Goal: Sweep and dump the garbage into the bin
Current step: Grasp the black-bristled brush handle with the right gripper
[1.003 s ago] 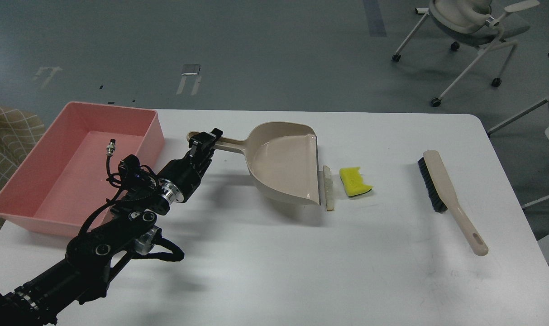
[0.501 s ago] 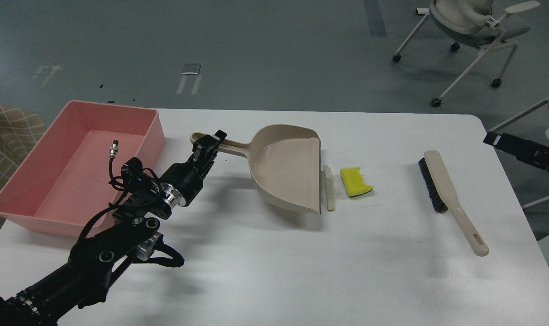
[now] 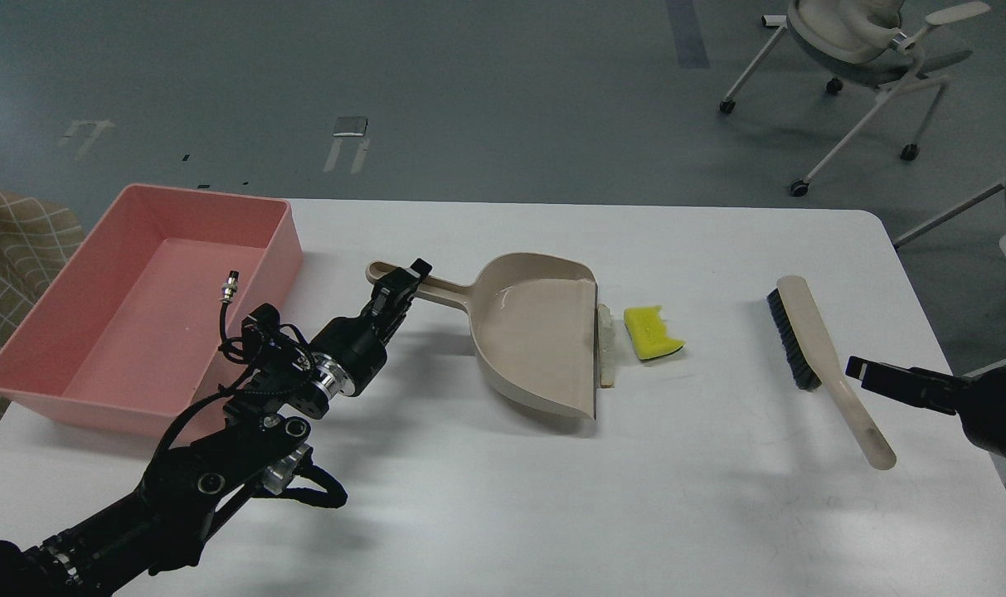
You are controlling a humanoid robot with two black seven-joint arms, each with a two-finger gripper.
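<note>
The beige dustpan (image 3: 536,340) lies mid-table with its mouth facing right. My left gripper (image 3: 403,286) is shut on its handle. The thin whitish slice (image 3: 606,344) lies against the dustpan's lip, and the yellow sponge chunk (image 3: 652,332) sits just right of it, apart from the pan. The beige brush (image 3: 809,348) with black bristles lies further right. My right gripper (image 3: 863,371) comes in from the right edge, just beside the brush handle; its fingers look dark and cannot be told apart. The pink bin (image 3: 283,240) stands at the far left.
The white table's right edge (image 3: 925,298) is close to the brush. A white office chair (image 3: 867,50) stands on the floor behind the table. A checked fabric item (image 3: 13,240) sits left of the bin.
My left gripper has pushed the dustpan rightward until its lip meets the whitish slice. My right arm has come in from the right edge and moved down to beside the brush handle.
</note>
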